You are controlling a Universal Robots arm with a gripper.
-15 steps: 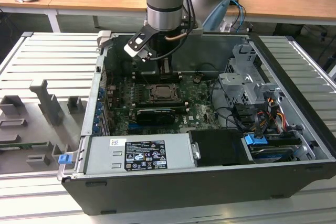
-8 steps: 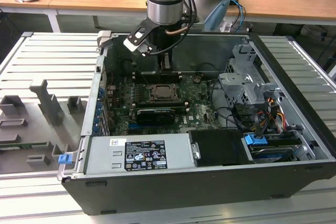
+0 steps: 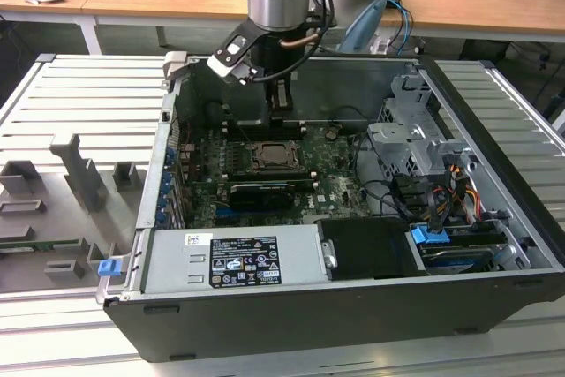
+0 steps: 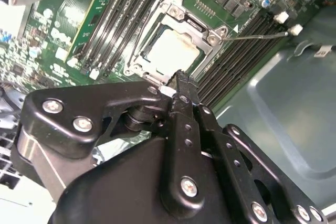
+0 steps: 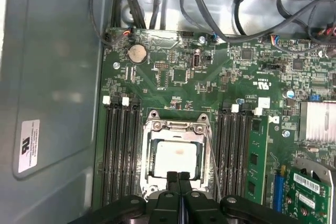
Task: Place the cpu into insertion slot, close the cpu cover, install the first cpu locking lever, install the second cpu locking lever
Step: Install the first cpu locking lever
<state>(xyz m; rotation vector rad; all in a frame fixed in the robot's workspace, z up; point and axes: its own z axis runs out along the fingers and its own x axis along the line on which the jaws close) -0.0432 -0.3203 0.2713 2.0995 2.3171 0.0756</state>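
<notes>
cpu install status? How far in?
Done: cpu seated, cover down over it. In hand: shut pincer at the cover's edge. Left: one lever angles out over the memory slots, seemingly unlatched; the other I can't make out.

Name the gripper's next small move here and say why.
Probably slide the gripper, jaws shut, sideways toward the thin locking lever. The cpu looks seated with the cpu cover lying over it, while that lever seems to stick out to one side, unlatched.
</notes>
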